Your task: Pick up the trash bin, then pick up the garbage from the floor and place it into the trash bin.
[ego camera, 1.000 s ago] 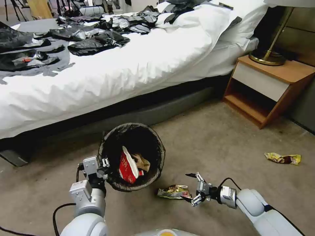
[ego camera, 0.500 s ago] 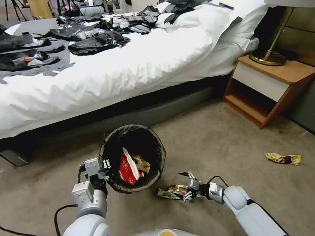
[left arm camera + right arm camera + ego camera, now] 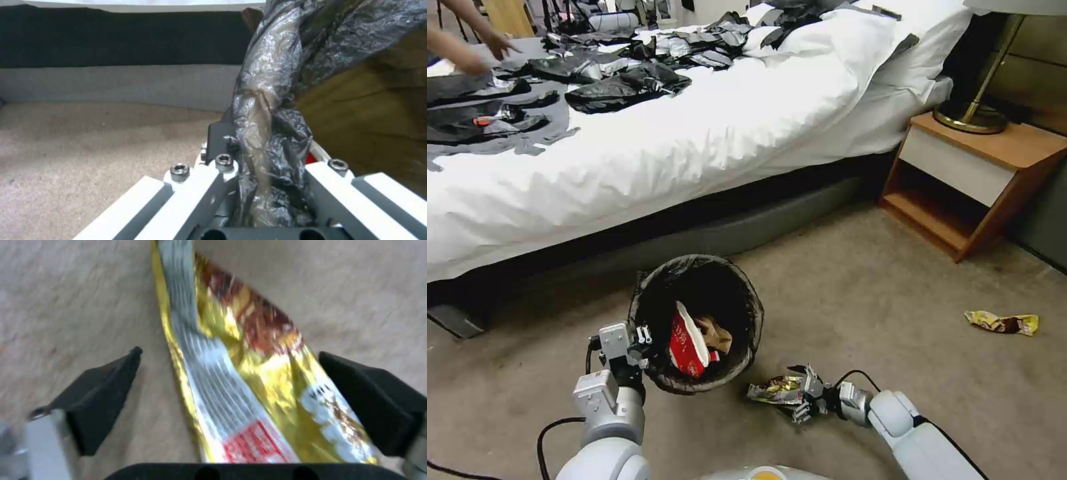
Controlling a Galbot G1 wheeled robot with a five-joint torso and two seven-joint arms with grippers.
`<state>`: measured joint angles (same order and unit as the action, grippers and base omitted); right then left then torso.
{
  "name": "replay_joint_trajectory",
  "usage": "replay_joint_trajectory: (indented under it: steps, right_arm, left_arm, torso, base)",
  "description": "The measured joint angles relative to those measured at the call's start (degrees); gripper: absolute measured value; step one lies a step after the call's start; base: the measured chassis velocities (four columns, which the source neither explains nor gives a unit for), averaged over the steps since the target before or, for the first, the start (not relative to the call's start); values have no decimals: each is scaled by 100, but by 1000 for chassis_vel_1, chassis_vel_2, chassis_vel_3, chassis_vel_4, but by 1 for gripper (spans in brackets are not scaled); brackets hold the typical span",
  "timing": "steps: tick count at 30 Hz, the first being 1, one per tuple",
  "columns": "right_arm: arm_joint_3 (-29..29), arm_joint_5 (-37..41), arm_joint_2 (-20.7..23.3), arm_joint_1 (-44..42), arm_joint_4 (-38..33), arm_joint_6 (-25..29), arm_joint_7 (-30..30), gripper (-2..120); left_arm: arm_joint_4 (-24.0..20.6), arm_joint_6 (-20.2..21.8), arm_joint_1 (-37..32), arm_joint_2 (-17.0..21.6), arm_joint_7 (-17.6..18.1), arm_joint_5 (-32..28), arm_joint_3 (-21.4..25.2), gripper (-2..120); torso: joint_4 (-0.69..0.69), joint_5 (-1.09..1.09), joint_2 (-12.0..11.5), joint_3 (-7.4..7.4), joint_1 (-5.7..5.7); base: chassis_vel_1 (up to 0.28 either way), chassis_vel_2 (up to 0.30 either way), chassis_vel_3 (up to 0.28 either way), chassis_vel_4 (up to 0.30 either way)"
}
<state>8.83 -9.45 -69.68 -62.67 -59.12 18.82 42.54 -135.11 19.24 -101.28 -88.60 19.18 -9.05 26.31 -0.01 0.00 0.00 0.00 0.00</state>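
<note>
Head view. Left gripper (image 3: pixel 642 339) raised at lower left, forearm upright, jaws clenched on near-left rim of trash bin (image 3: pixel 654 373); bin held tilted toward camera above carpet floor (image 3: pixel 854 287), just in front of bed (image 3: pixel 660 153). Red-and-white wrapper (image 3: pixel 686 343) and brown scrap (image 3: pixel 715 333) lying inside bin. Right gripper (image 3: pixel 800 395) low at floor level, arm stretched forward and inward from lower right, jaws released and straddling near end of gold wrapper (image 3: pixel 774 390), just right of bin. Second yellow wrapper (image 3: pixel 1002 323) on floor well apart, toward nightstand (image 3: pixel 967 180).

Left wrist view. Crinkled black bag over rim (image 3: pixel 267 133) pinched between white fingers (image 3: pixel 200 196); carpet and bed base beyond.

Right wrist view. Gold wrapper (image 3: pixel 249 380) flat on carpet between black pads (image 3: pixel 106 386), spread wide; contact with either pad not determinable.
</note>
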Motion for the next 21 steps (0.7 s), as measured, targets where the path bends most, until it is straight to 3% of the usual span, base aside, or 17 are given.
replay_joint_trajectory:
  steps: [21]
  right_arm:
    - [93,152,55,-42,2,80,-31,19]
  left_arm:
    - [-1,-4,16,14,1,-11,-17,0]
  torso:
    - [1,0,0,0,0]
  base:
    - [0,0,0,0]
